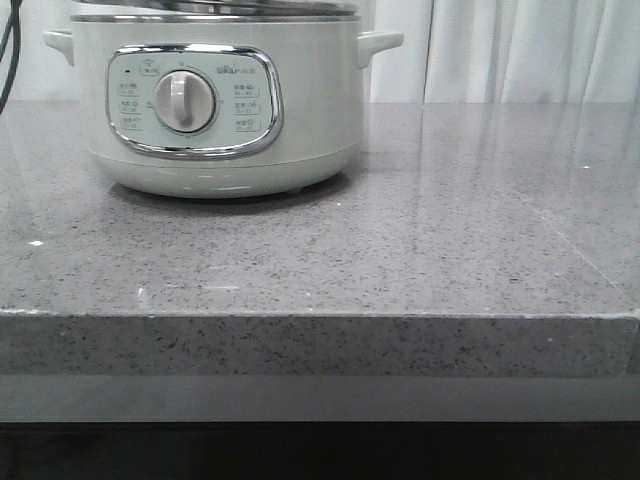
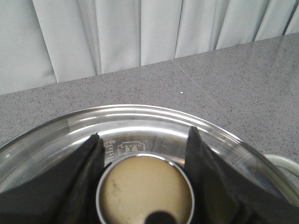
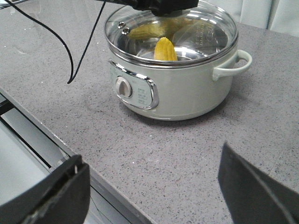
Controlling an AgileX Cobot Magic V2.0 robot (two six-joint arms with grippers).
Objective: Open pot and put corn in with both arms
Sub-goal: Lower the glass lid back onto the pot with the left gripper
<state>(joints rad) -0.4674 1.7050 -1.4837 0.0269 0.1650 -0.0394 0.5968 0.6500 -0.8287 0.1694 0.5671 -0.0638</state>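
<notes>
The pale mint-green pot (image 1: 220, 150) stands at the back left of the grey table; it also shows in the right wrist view (image 3: 177, 88). Its glass lid (image 3: 201, 28) is held tilted over the pot. The yellow corn (image 3: 164, 49) lies inside the pot, seen through the glass. My left gripper (image 2: 144, 133) is above the lid (image 2: 140, 119), its black fingers (image 2: 88, 163) against both sides of the round lid knob (image 2: 145, 189). It also shows in the right wrist view (image 3: 163, 5). My right gripper (image 3: 150, 154) is open and empty over the table, in front of the pot. Neither gripper shows in the front view.
A black cable (image 3: 70, 56) runs over the table beside the pot. White curtains (image 1: 520, 50) hang behind the table. The table's front edge (image 1: 320, 315) lies under my right gripper's near finger.
</notes>
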